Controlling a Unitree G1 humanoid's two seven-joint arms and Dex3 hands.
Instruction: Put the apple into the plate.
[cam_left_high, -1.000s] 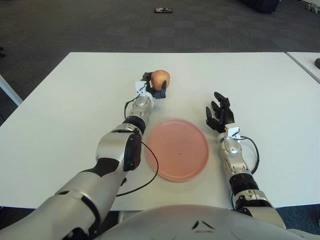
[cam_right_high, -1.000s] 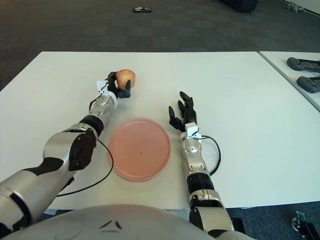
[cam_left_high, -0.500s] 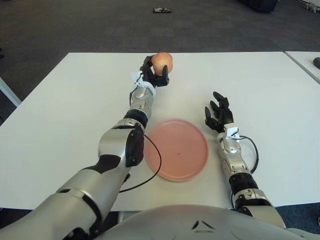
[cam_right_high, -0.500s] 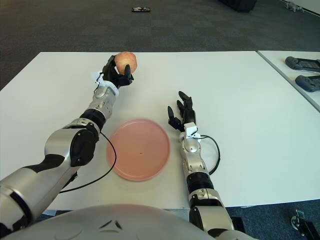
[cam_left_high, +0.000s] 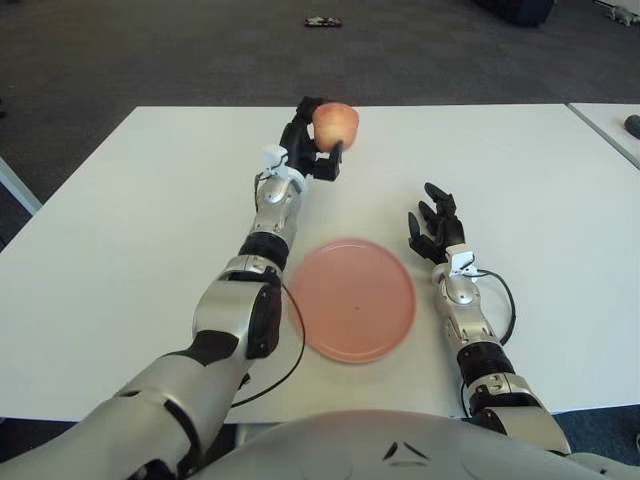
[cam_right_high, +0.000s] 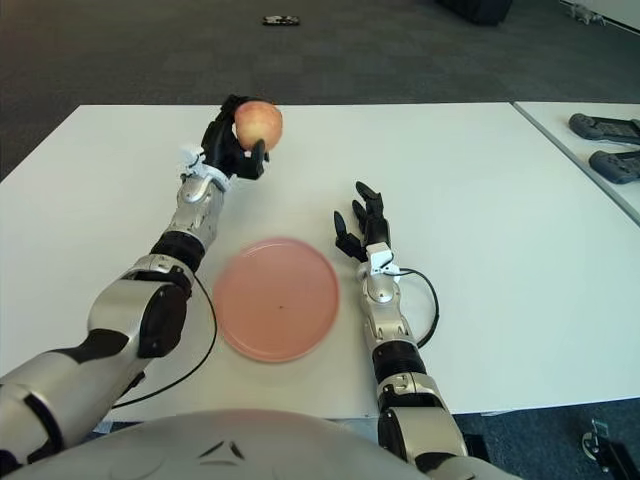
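Observation:
My left hand (cam_left_high: 316, 148) is shut on a red-yellow apple (cam_left_high: 335, 122) and holds it in the air over the white table, beyond the plate. The pink round plate (cam_left_high: 352, 299) lies flat on the table near the front, with nothing on it. The apple is up and behind the plate's far rim, slightly to its left. My right hand (cam_left_high: 435, 231) rests on the table just right of the plate, fingers spread and empty.
The white table (cam_left_high: 150, 220) has its front edge close in front of the plate. A second table with two dark devices (cam_right_high: 605, 145) stands to the right. A small dark object (cam_left_high: 325, 21) lies on the carpet far behind.
My left hand has lifted the apple higher and a little to the right. The right hand and the plate have stayed put.

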